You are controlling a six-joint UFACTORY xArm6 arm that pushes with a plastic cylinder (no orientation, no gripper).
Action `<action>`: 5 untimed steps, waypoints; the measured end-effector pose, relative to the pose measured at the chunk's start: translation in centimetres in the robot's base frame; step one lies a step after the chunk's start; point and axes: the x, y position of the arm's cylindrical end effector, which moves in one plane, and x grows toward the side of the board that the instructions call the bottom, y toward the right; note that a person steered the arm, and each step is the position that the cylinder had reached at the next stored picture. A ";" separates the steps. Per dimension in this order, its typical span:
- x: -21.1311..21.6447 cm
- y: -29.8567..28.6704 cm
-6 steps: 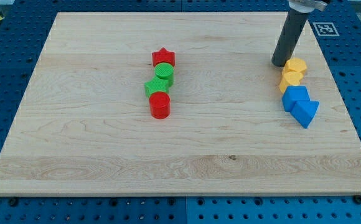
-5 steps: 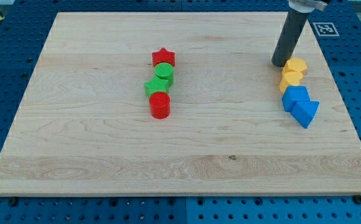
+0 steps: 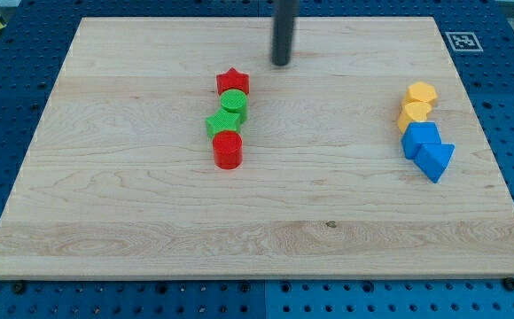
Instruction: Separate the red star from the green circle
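My tip point(image 3: 281, 63) stood bare, touching nothing, near the board's top edge, just up and to the view's right of the red star point(image 3: 232, 82). The star headed a column running toward the bottom edge, touching the green circle point(image 3: 234, 104) below it.

Bright, even light falls from above on the pale wooden board point(image 3: 266, 221), with no glare or hot spots on it. Shadows are soft and short: the red cylinder point(image 3: 227, 150) and the blue blocks point(image 3: 427, 149) cast only thin dark rims at their bases. The dark rod is slightly smeared along its length, and my tip point(image 3: 280, 64) is soft-edged. Blocks and wood grain are sharp. The board's edges show only ordinary perspective.
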 end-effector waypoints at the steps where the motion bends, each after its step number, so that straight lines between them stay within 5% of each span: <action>1: 3.6 -7.9; 2: 8.4 -10.2; 3: 8.9 -4.0; 4: 5.5 4.1; 5: 4.6 3.1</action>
